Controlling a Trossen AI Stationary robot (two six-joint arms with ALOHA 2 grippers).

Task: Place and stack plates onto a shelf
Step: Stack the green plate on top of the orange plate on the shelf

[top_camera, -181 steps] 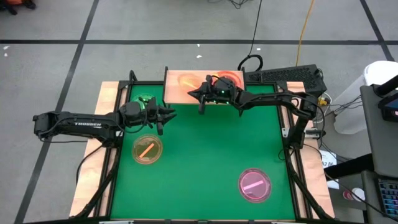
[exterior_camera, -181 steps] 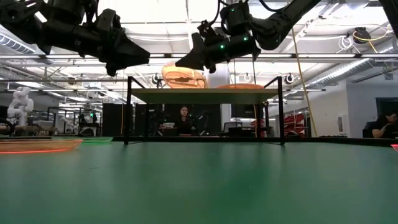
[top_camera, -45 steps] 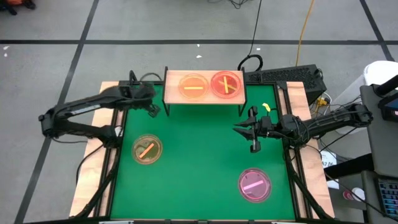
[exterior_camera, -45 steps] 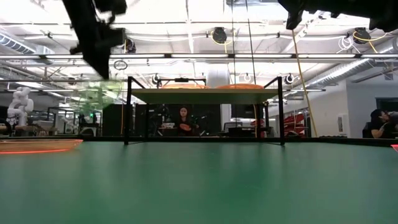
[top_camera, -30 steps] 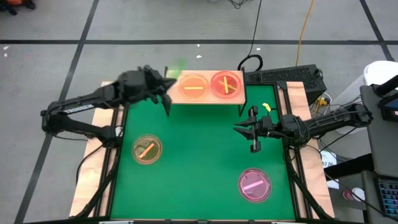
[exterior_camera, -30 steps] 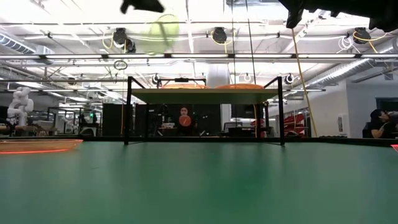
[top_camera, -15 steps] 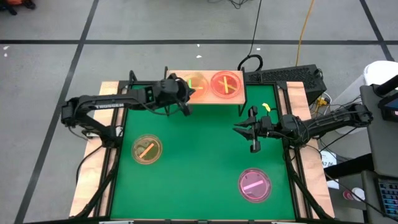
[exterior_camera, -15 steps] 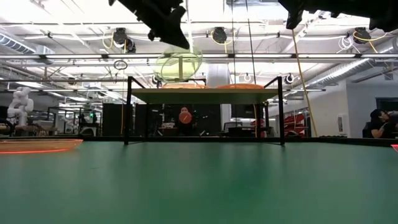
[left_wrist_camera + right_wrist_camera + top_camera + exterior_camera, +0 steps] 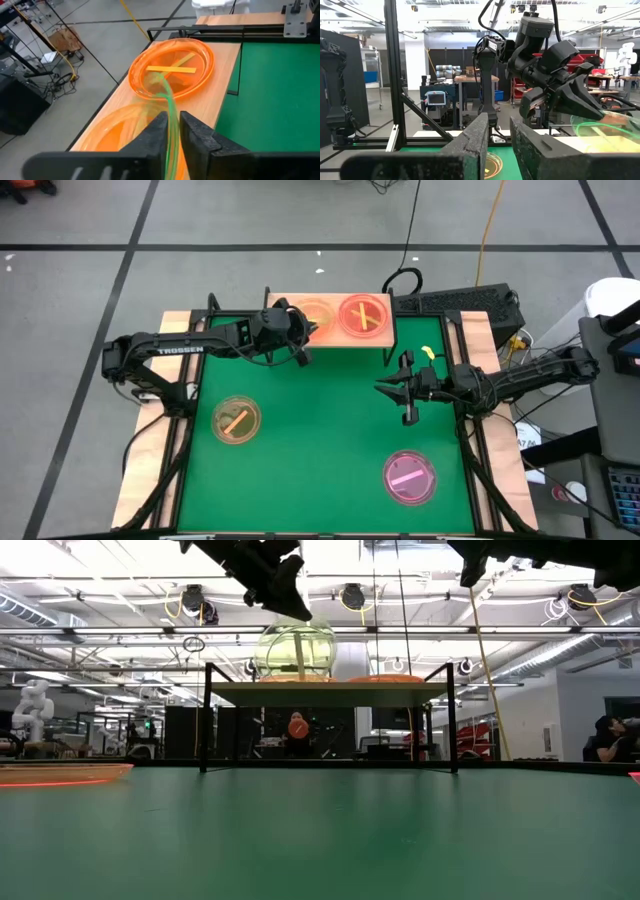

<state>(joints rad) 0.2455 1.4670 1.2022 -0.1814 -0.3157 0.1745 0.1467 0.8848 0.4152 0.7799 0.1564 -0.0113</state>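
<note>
From above, the left gripper (image 9: 297, 338) covers part of the shelf's (image 9: 385, 335) left plate (image 9: 318, 312), and the green plate (image 9: 296, 650) it grips barely shows there. In the low view both arms are cut off by the top edge, and the shelf board hides all but the rims of the plates lying on it.

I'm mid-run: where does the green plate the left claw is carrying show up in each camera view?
High view: green plate over the shelf's left end, at the left claw.
Low view: tilted above the shelf, upper centre.
Left wrist view: edge-on between the fingers.
Right wrist view: far right edge.
Shared landmark: the shelf.
</note>
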